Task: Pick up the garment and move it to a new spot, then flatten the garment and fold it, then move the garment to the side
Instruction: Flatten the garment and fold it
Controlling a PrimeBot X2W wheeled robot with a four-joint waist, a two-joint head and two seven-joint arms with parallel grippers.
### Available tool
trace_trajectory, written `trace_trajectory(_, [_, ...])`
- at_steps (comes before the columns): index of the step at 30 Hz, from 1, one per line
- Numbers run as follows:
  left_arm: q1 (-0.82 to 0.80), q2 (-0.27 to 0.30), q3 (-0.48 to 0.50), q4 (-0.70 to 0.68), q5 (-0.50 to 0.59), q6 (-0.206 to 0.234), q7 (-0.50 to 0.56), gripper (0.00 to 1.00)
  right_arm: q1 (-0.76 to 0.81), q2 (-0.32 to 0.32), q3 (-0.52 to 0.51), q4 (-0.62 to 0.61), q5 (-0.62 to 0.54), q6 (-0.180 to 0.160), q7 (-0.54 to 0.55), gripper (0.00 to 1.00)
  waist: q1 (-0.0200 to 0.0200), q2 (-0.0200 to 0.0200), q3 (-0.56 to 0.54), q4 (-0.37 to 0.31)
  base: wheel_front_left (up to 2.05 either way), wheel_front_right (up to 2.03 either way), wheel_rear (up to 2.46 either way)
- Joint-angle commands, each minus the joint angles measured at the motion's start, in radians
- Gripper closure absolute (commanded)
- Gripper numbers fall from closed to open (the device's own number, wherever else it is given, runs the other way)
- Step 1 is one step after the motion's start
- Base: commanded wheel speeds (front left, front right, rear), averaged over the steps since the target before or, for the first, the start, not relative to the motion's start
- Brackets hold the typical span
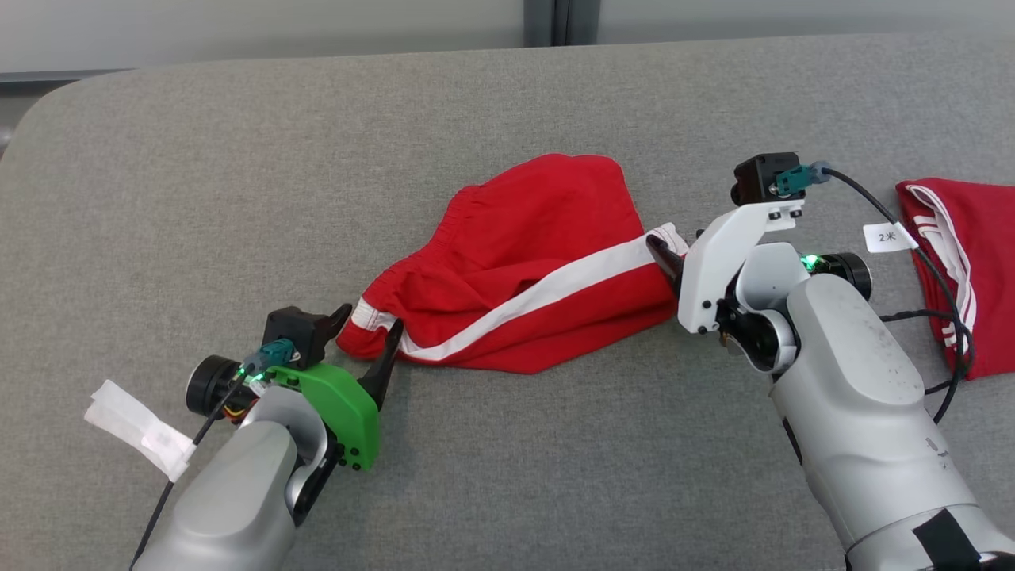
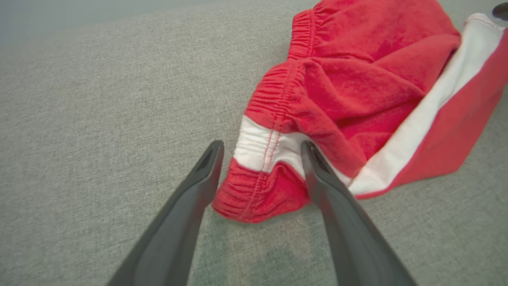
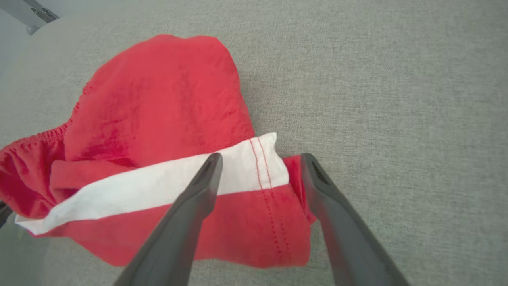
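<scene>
Stage: early, by judgement; the garment (image 1: 539, 262) lies bunched and unfolded at the centre of the head view, gripped by neither arm.
Left to do: apparently everything; the lift to a new spot, the flattening, the fold and the move aside.
Grey surface (image 1: 238, 198): the sole bearer of things, spanning the head view; there is no container to report, and nothing lies inside anything.
Garment: red shorts, elastic waistband toward the lower left, hem toward the right; rumpled, one part lapped over another.
Second red garment (image 1: 979, 262): at the right edge, well apart from the first; whether it is folded cannot be told.
Right gripper (image 3: 262, 159): centre right of the head view; jaws apart, set either side of the hem end, not clamped.
Left gripper (image 1: 371, 319): lower left; jaws apart, straddling the waistband corner, not closed on it.
White stripe (image 1: 555, 285): runs diagonally across the garment, from one gripper toward the other.
</scene>
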Motion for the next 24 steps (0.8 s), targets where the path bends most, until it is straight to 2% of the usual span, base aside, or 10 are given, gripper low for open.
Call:
trace_trajectory(1, [-0.021, 0.007, -0.014, 0.01, -0.01, -0.002, -0.01, 0.0, -0.021, 0.0, 0.007, 0.016, 0.006, -0.001, 0.005, 0.0, 0.0, 0.0, 0.01, 0.008, 0.0, 0.0, 0.0])
trace_trajectory(11, [-0.072, 0.004, -0.091, 0.083, -0.081, -0.002, -0.076, 0.0, -0.078, 0.002, 0.064, 0.113, 0.069, -0.001, -0.017, 0.0, 0.0, 0.0, 0.016, 0.019, 0.0, 0.0, 0.0])
trace_trajectory(19, [-0.097, 0.007, -0.138, 0.101, -0.115, -0.002, -0.089, 0.0, -0.113, 0.003, 0.023, 0.192, 0.043, -0.001, -0.028, 0.0, 0.0, 0.0, 0.031, 0.024, 0.0, 0.0, 0.0])
trace_trajectory(24, [-0.115, 0.009, -0.156, 0.106, -0.133, -0.002, -0.094, 0.0, -0.129, 0.003, 0.062, 0.201, 0.062, -0.001, -0.025, 0.0, 0.0, 0.0, 0.044, 0.029, 0.0, 0.0, 0.0])
